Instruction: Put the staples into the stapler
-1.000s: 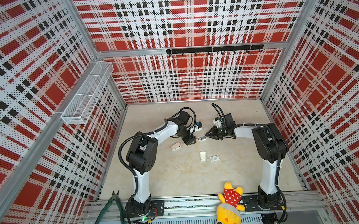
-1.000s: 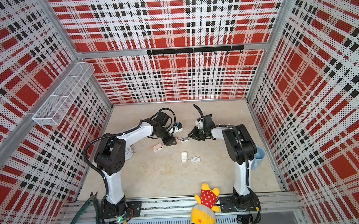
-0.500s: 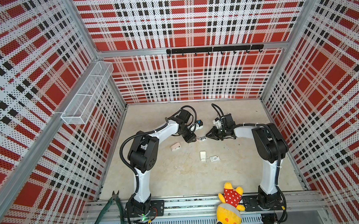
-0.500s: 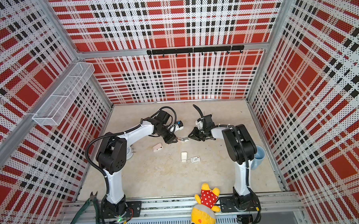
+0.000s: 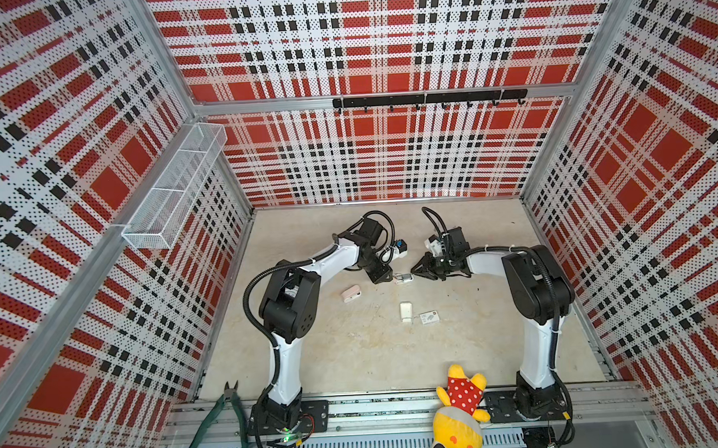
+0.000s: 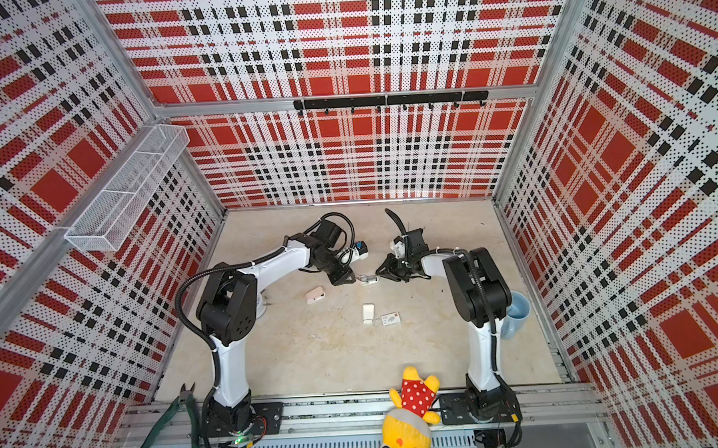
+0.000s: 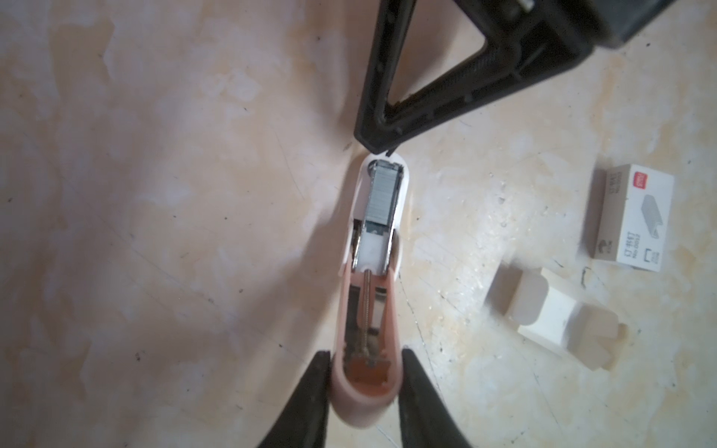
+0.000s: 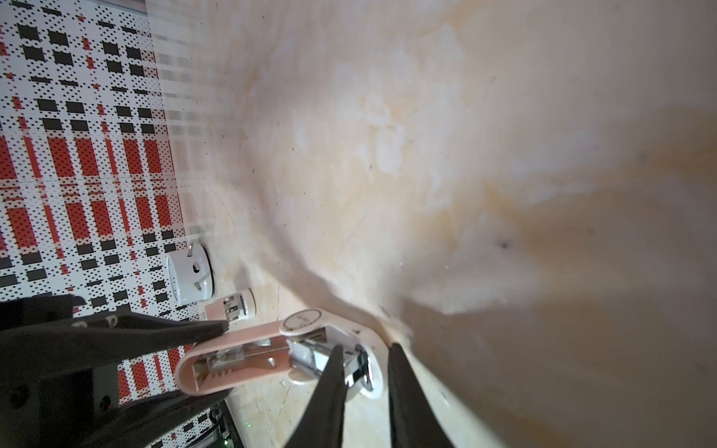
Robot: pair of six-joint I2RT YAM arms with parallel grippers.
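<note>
Left wrist view: stapler [image 7: 361,201] lies swung open on the table [image 7: 155,194], with the staples [image 7: 382,198] strip seated in the metal channel at the nose end. Loading looks done bar closing. Jaws of left gripper [image 7: 366,353] are clamped on the tail of the pink lid [image 8: 240,333]. At the nose, right gripper [image 7: 378,145] has its jaws nearly together; can't tell if they pinch the white base or just press it. Likely step: fold the lid onto the channel. To do it well, keep the nose pinned and rotate about the hinge, no dragging. Go slow so the strip doesn't hop out, and clear the right tips before the lid lands. The staple box [image 7: 630,217] sits well apart, ignore.
</note>
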